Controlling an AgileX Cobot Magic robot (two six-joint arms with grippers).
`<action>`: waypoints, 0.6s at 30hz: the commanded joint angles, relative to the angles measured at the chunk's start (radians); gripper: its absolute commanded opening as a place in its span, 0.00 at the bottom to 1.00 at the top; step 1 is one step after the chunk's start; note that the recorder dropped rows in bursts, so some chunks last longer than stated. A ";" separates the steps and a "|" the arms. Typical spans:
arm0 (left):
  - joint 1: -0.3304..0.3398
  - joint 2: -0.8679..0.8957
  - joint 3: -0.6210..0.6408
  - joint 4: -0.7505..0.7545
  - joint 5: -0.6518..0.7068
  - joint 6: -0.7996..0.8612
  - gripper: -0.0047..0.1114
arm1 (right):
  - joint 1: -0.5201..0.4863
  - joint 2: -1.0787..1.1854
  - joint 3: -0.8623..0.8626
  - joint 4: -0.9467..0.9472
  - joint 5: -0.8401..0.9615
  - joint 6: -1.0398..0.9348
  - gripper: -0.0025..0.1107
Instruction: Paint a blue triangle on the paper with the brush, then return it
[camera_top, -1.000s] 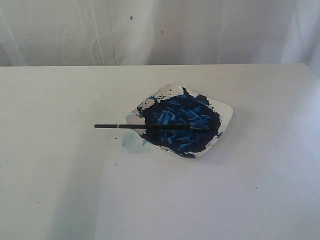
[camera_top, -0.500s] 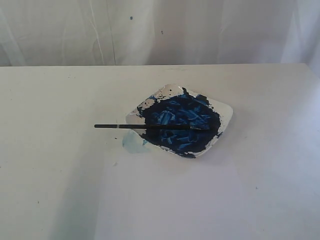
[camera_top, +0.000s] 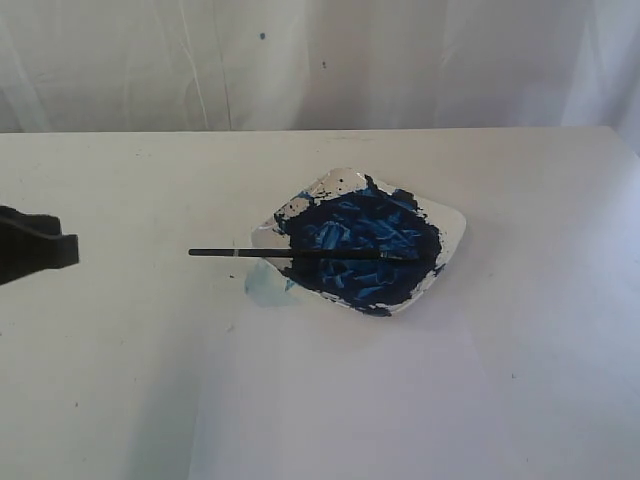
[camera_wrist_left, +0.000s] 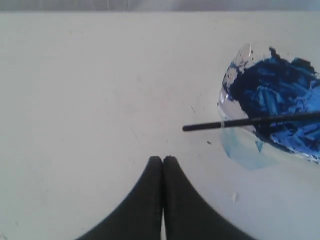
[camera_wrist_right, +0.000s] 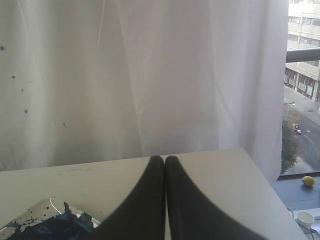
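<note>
the brush (camera_top: 290, 253) lies across the dish (camera_top: 452, 222), tip in paint, handle past its rim. left hand (camera_wrist_left: 163, 159), closed and empty, sits beyond the handle end; approaching unopened, it could knock the brush off. right hand (camera_wrist_right: 164, 159) closed too.

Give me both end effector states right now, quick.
Left end effector: closed, holding nothing; the brush lies apart from it, across the paint dish.
Right end effector: closed, holding nothing.
</note>
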 joint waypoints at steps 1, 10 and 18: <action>-0.012 0.104 -0.006 0.017 0.071 -0.161 0.04 | -0.010 0.003 -0.006 -0.005 0.006 0.005 0.02; -0.299 0.154 -0.006 -0.059 0.231 -0.213 0.04 | -0.010 0.003 -0.006 -0.005 0.015 0.005 0.02; -0.572 0.143 -0.007 -0.187 0.168 -0.213 0.04 | -0.010 0.003 -0.006 -0.005 0.016 0.005 0.02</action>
